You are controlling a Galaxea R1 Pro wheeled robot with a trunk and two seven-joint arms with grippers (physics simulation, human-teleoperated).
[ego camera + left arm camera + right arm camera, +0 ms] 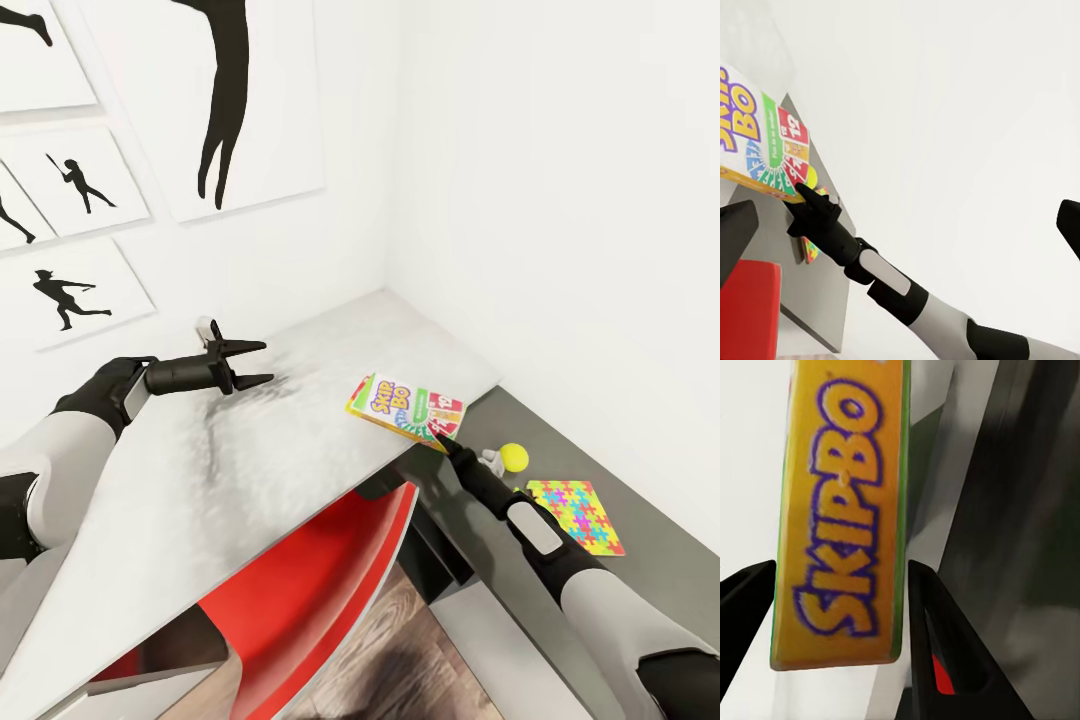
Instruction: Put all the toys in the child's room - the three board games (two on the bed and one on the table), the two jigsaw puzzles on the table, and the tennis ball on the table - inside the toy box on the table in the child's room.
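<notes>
- Red chair [300, 590] under table [250, 450].
- Right gripper [443, 437] straddles SKIP BO board game [405, 408] at table edge; contact unclear.
- Left gripper [255, 363] spread wide, holding nothing.
- Tennis ball [514, 456], jigsaw puzzle [576, 514] on lower wing.

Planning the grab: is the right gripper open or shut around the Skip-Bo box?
Open: the right gripper fingers flank the Skip-Bo box, with gaps showing.

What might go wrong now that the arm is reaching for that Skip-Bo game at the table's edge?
The Skip-Bo box lies at the edge of the pale tabletop, so a nudge from the right tool could tip it onto the lower dark wing.

In the right wrist view its fingers straddle the box's narrow side without clearly touching, so the grip may slip.

The tennis ball beside that arm could get knocked and roll.
</notes>
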